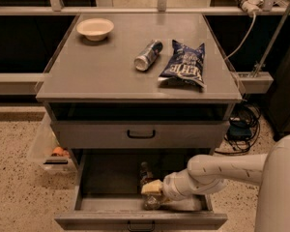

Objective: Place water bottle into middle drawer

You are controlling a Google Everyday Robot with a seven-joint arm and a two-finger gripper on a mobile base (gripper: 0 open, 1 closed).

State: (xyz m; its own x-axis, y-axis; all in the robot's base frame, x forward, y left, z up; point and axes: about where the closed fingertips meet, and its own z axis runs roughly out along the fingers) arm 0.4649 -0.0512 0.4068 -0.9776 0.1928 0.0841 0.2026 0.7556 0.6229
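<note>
The middle drawer (106, 180) of the grey cabinet is pulled out, showing its dark box interior. The water bottle (145, 174) is inside it near the middle, its upper end pointing to the back and its lower end near the drawer's front wall. My gripper (152, 190) reaches into the drawer from the right on a white arm and is opening around the water bottle's middle, low over the drawer floor. Much of the bottle is hidden by the gripper.
The upper drawer (141, 134) is closed above. On the cabinet top (96, 71) lie a silver-blue can (148, 55), a blue chip bag (182, 65) and a white bowl (94, 28). A clear plastic bin (47, 149) stands left of the cabinet; cables (241, 124) lie right.
</note>
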